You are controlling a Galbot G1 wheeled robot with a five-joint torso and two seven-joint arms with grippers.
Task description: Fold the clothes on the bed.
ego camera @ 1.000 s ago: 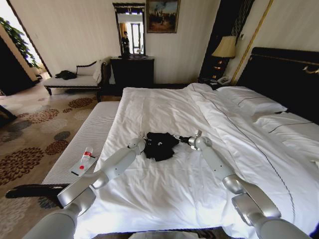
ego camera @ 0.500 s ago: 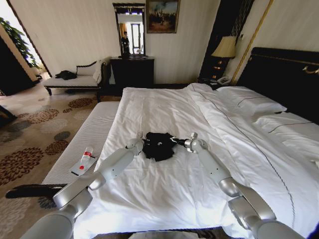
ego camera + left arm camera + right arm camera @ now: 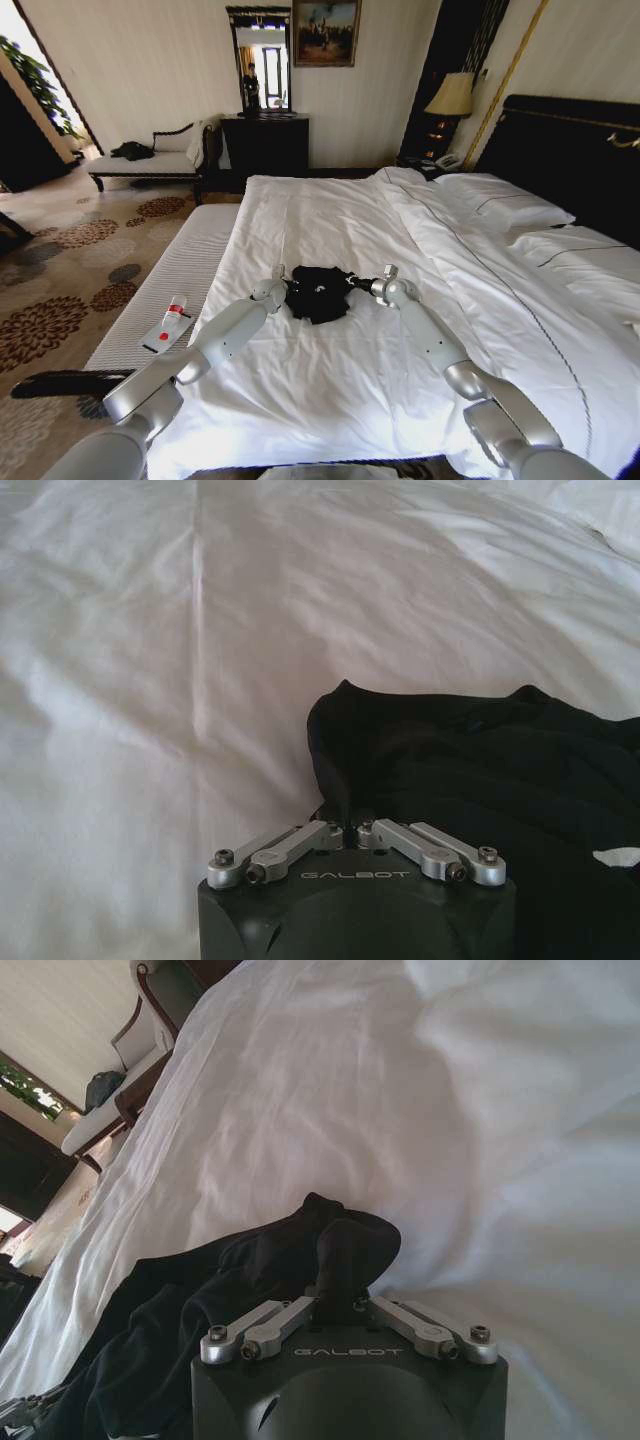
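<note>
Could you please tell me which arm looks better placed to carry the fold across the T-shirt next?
Neither clearly: the left gripper and right gripper each pinch an opposite edge of the black T-shirt on the bed.

The black T-shirt [image 3: 318,291] is bunched up in a small dark heap on the big bed [image 3: 330,380]. It lies near the middle of the white cover, a bit toward the foot end. The cloth is soft and full of folds. A little bit of white print shows on it. One edge of the shirt [image 3: 450,780] is pulled up into a small peak, and so is the edge on the other side [image 3: 335,1245]. The bed has white pillows [image 3: 505,205] and a tall dark headboard [image 3: 580,150].
</note>
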